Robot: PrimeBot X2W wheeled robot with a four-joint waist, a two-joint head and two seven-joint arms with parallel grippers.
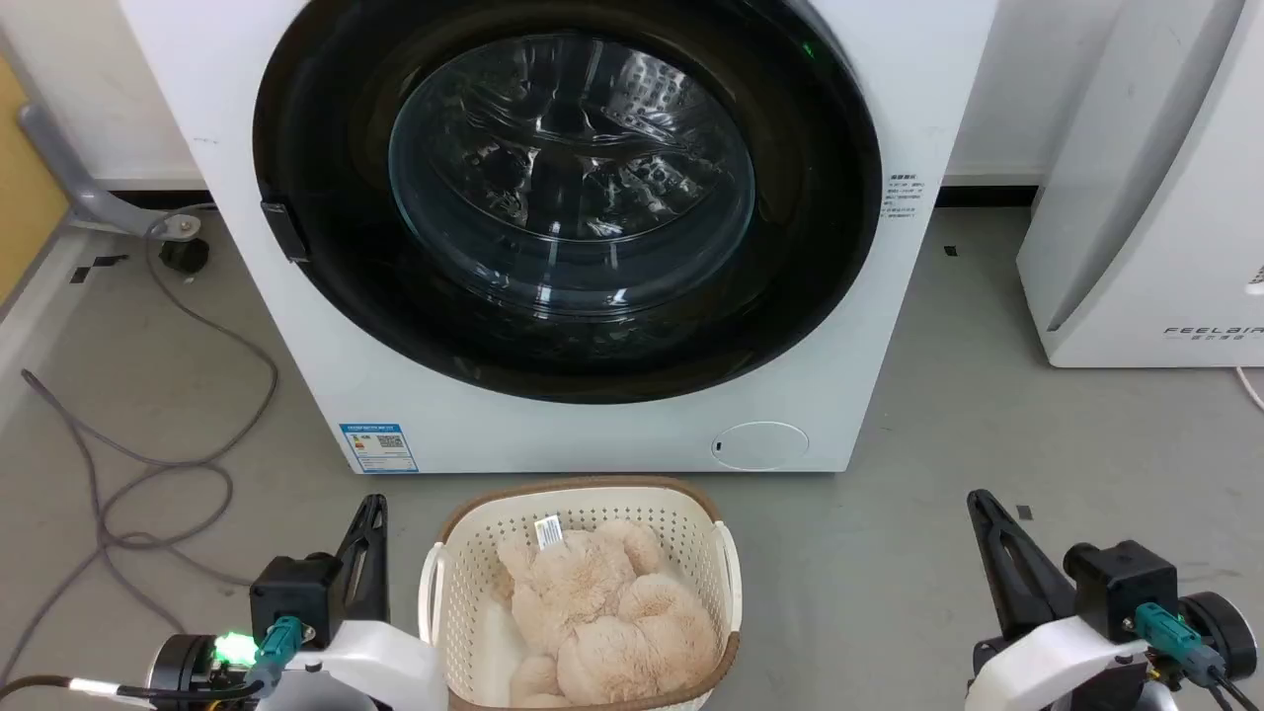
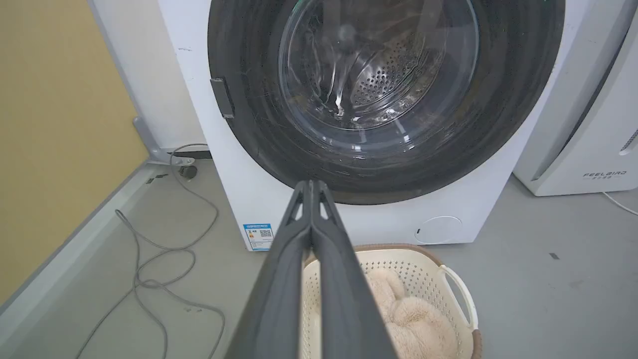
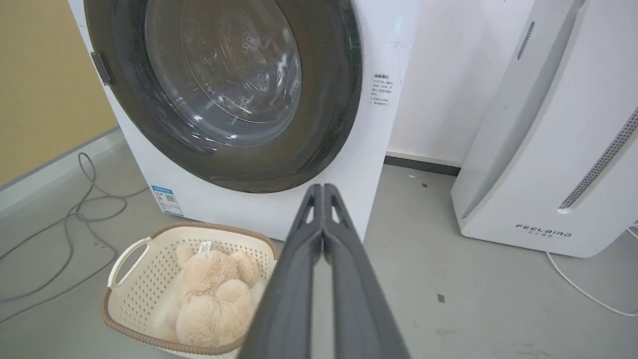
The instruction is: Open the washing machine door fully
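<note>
Washing machine door (image 1: 568, 188) glossy black, round, domed clear glass centre, shut flush on white boxy washing machine (image 1: 592, 434); my left end effector (image 2: 311, 184) and right end effector (image 3: 323, 188) both pinched together; smooth grey floor (image 1: 987, 395), loose grey cable (image 1: 275, 380); perforated cream basket (image 1: 632, 515) holds fuzzy beige plush (image 1: 612, 612); machine top cut off.

A cream perforated basket (image 1: 592, 512) holds a beige plush bear (image 1: 602, 612) on the grey floor (image 1: 938, 553). A grey cable (image 1: 275, 380) loops to its left; a white appliance (image 1: 1145, 197) with lettering low on its front stands well apart at right.
</note>
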